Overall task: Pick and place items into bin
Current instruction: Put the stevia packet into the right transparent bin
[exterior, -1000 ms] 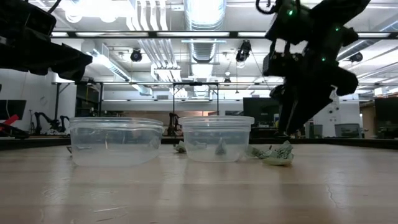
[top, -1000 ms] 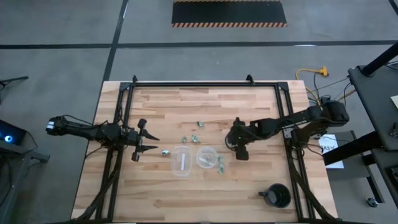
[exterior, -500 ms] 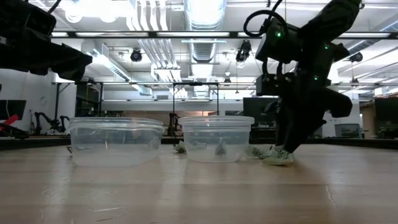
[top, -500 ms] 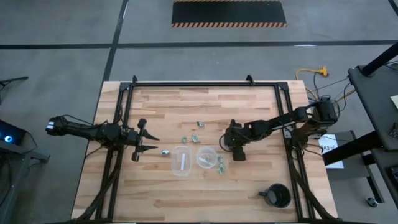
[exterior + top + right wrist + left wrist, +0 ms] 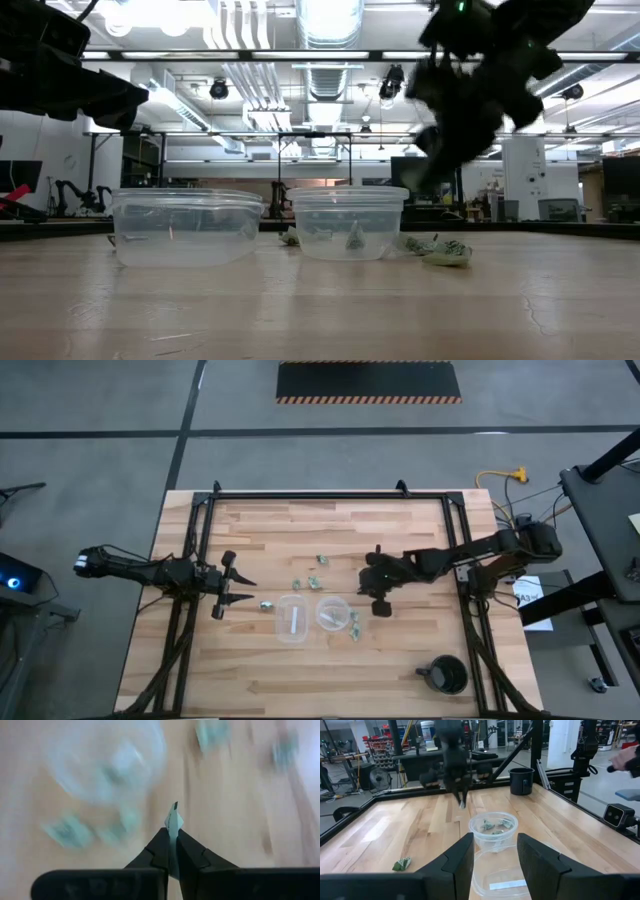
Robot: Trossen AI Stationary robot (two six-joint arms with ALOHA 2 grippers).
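Several tiny pale green and silvery items lie on the wooden table, some (image 5: 313, 581) beyond the two clear cups and some (image 5: 355, 628) right of them. The right cup (image 5: 332, 612) has a few green pieces in it; the left cup (image 5: 292, 618) has a white strip. My right gripper (image 5: 378, 603) hangs above the table just right of the cups, shut on one item (image 5: 173, 820). My left gripper (image 5: 232, 588) waits open left of the cups, its fingers (image 5: 462, 857) holding nothing. My right gripper pinches one small pale green and silvery piece (image 5: 173, 817) between its two fingertips. The piece's pointed end sticks out past the tips. The fingers point down at a slant, and the piece is lifted clear of the table.
A black round mug (image 5: 445, 675) stands near the table's front right corner. One loose item (image 5: 266, 603) lies between my left gripper and the left cup. A black frame rail (image 5: 330, 495) runs along the far edge and down both sides.
My right gripper has dipped to the table at the pieces right of the cups, then risen clear again, tipping toward the cups. It now carries one piece. The left arm has kept still.
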